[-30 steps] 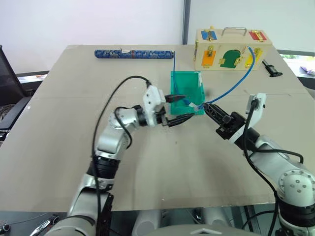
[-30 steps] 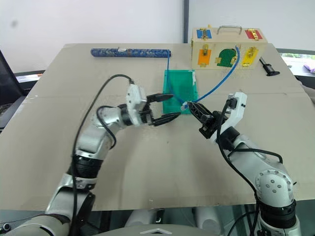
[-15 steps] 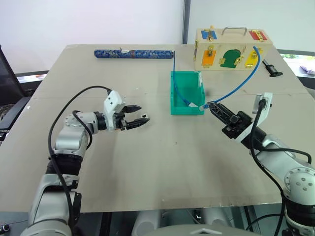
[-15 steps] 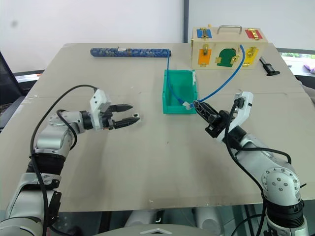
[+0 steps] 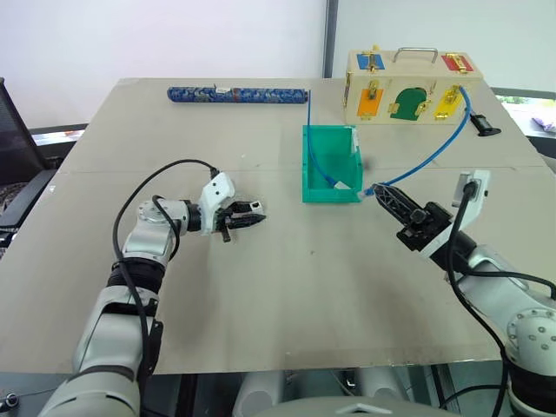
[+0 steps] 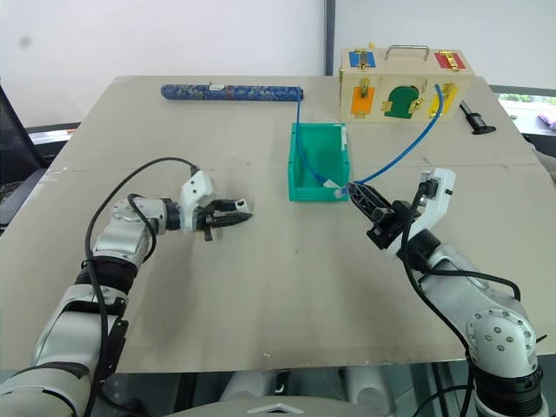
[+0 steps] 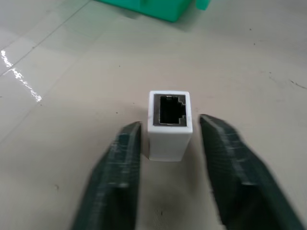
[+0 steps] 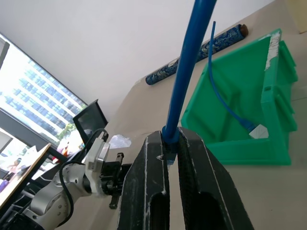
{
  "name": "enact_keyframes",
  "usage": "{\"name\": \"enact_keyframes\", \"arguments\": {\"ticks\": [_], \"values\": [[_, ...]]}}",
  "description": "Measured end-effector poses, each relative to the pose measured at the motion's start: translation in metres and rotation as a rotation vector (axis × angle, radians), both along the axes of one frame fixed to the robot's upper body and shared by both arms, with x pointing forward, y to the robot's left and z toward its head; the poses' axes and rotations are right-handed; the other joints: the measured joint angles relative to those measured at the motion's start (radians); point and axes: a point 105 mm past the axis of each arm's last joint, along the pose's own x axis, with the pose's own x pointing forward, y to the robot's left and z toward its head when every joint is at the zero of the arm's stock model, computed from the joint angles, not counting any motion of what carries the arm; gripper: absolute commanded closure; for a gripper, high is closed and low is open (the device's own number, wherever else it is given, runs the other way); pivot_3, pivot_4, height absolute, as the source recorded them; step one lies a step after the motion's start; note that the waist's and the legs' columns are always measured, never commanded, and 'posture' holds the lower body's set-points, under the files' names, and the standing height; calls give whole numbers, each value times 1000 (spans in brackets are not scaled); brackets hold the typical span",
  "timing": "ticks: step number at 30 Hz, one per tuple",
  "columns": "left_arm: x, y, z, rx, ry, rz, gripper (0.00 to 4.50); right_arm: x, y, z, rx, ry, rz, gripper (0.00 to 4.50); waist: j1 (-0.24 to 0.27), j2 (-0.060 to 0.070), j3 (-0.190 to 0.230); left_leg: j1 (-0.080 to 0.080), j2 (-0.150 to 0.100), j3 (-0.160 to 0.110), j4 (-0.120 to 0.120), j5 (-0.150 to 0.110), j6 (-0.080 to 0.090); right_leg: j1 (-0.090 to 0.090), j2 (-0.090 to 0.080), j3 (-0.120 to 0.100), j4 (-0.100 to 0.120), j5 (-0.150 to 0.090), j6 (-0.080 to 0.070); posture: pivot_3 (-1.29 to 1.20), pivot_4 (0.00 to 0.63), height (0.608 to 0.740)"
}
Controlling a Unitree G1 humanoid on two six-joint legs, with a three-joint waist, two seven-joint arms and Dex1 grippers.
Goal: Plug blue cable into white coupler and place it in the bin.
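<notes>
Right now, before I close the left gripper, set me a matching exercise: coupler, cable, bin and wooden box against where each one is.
Things:
1. white coupler
2. blue cable
3. bin
4. wooden box

Places:
A. at the far edge of the table, beyond the bin
B. clamped in the right gripper
C. on the table, between the open fingers of the left gripper
D. one cable end lies inside it

Pairs: 1-C, 2-B, 3-D, 4-A

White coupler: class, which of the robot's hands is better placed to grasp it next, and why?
Left. The left hand already straddles the white coupler on the table, one finger on each side. The right hand is shut on the blue cable.
</notes>
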Motion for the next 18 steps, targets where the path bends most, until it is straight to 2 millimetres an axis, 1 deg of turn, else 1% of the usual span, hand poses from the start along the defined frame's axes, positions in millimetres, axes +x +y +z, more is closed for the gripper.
{"name": "enact_keyframes", "arguments": {"ticks": [1, 7, 8, 10, 11, 13, 16, 18], "values": [[0, -1, 0, 0, -2, -4, 4201, 0, -1, 0, -3, -1, -4, 4500, 0, 0, 0, 0, 0, 0, 0, 0, 0, 0, 0, 0, 0, 0, 0, 0, 150, 740], [-5, -11, -2, -32, 19, -70, 4183, 0, -2, 6, -37, -30, 1, 4500, 0, 0, 0, 0, 0, 0, 0, 0, 0, 0, 0, 0, 0, 0, 0, 0, 150, 740], [-8, -17, 3, -58, 31, -103, 4183, 0, 1, 17, -105, -94, 36, 4500, -2, 0, 0, 0, 0, 1, 0, 0, 0, 0, 0, 0, 0, 0, 0, 0, 150, 740], [-12, -30, 12, -79, 23, -159, 4183, 1, 8, 31, -192, -178, 91, 4500, -3, 0, 0, 0, 0, 1, 0, 0, 0, 0, 0, 0, 0, 0, 0, 0, 150, 740], [-16, -38, 18, -88, 20, -195, 4183, 2, 16, 38, -224, -221, 141, 4500, -4, 0, 0, 0, 0, 0, 0, 0, 0, 0, 0, 0, 0, 0, 0, 0, 150, 740], [-23, -55, 25, -98, 20, -263, 4183, 3, 30, 46, -282, -273, 224, 4500, -4, 0, 0, 0, 0, 0, 0, 0, 0, 0, 0, 0, 1, 0, 0, 0, 150, 740], [-35, -78, 31, -108, 39, -348, 4183, 5, 51, 46, -412, -334, 379, 4500, -3, 0, 0, 0, 0, 0, 0, 0, 0, 0, 0, 0, 0, 0, 0, 0, 150, 740], [-39, -88, 34, -111, 44, -382, 4183, 8, 62, 44, -472, -361, 465, 4500, -3, 0, 0, 0, 0, 0, 0, 0, 0, 0, 0, 0, 0, 0, 0, 0, 150, 740]]}}
